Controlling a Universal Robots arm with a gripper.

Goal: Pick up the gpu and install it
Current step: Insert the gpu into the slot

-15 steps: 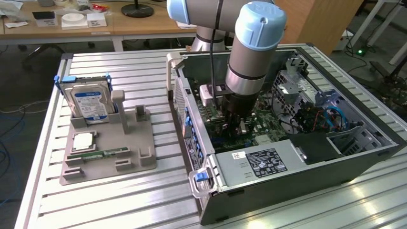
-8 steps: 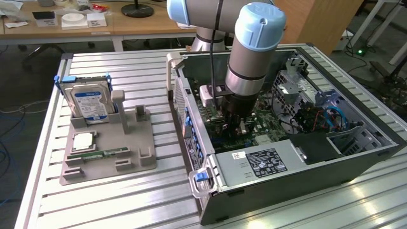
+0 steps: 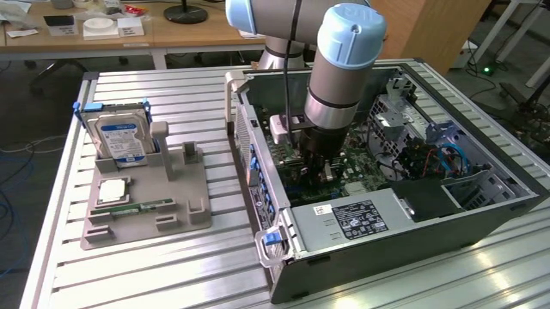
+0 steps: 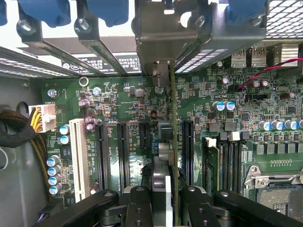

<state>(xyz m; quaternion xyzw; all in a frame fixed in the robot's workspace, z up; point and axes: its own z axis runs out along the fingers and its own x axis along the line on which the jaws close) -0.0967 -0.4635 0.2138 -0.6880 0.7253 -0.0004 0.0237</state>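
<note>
Gripper [image 4: 163, 201] fingers [image 4: 140, 203] pinch the gpu [image 4: 173, 118] (1 card, upright, edge-on) inside the case [image 3: 387, 252], over the motherboard [image 4: 128, 99] slots, bracket at the case's rear edge. Pickup done; full seating looks unfinished, unconfirmed.

Hard drive label [image 3: 120, 138], power-supply label [image 3: 357, 217]: unreadable.

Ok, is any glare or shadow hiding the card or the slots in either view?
Exterior view: glare streaks on the table, and the case interior is dim under the arm, around the gripper. Wrist view: the motherboard is evenly lit, with the gpu edge-on and unshadowed; the rear openings are washed out white.
</note>
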